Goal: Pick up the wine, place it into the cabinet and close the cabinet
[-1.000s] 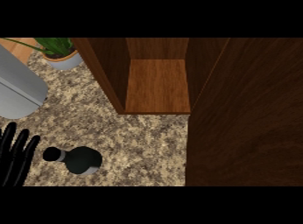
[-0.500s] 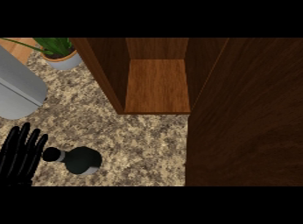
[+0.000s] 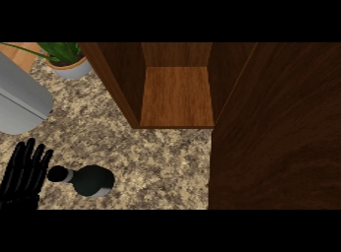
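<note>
The wine bottle [image 3: 91, 179] is dark, seen from above, standing on the speckled counter [image 3: 159, 152] at the lower left; its neck points left. My left hand [image 3: 25, 172] is just left of the bottle, fingers straight and pointing up, close to the bottle's cap; I cannot tell whether it touches. The wooden cabinet [image 3: 177, 96] stands open at the upper middle, its shelf bare. Its open door [image 3: 286, 133] fills the right side of the view. My right hand does not show.
A grey rounded appliance [image 3: 10, 103] sits at the left edge. A potted green plant [image 3: 66, 61] stands at the upper left, beside the cabinet's left wall. Bare counter lies between the bottle and the cabinet's front.
My left hand has moved right and a little up, coming closer to the bottle's neck. The bottle and the cabinet have not moved.
</note>
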